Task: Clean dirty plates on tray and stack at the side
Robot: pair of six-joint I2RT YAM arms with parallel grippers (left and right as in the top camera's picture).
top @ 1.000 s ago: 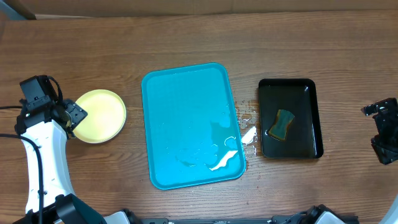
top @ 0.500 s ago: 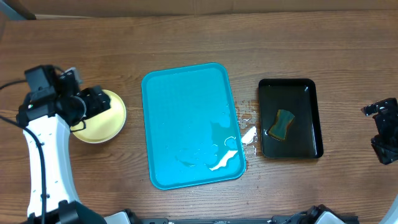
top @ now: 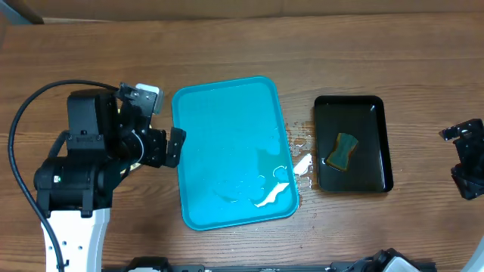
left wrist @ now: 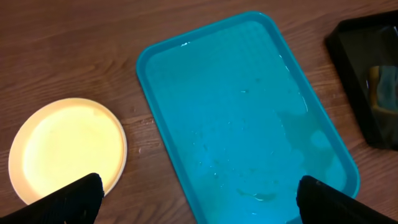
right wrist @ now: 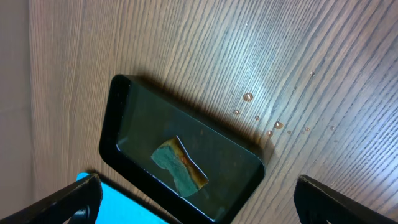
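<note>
Two trays lie on the wooden table [top: 227,45] in the overhead view: the turquoise tray [top: 227,128] in the middle and a smaller black tray [top: 378,143] to its right, apart from it. A green sponge [top: 344,151] lies inside the black tray. Some water [top: 302,162] shines on the wood between both trays, and the turquoise tray is wet near its lower right corner. The left arm [top: 83,162] hangs over the table just beside the tray's left rim and hides what is under it. The right arm [top: 467,159] is at the far right edge, away from both trays.

In the left wrist view the left gripper [left wrist: 208,200] has its jaws far apart, with nothing between them. A pale yellow plate [left wrist: 68,149] lies flat on the table, just beside the left rim of the turquoise tray and not touching it. If other plates are under it, I cannot tell.

In the right wrist view the right gripper [right wrist: 205,200] also stands wide apart and holds nothing. The black tray with the sponge is in front of it, and small drops [right wrist: 249,96] lie on the wood next to that tray.
</note>
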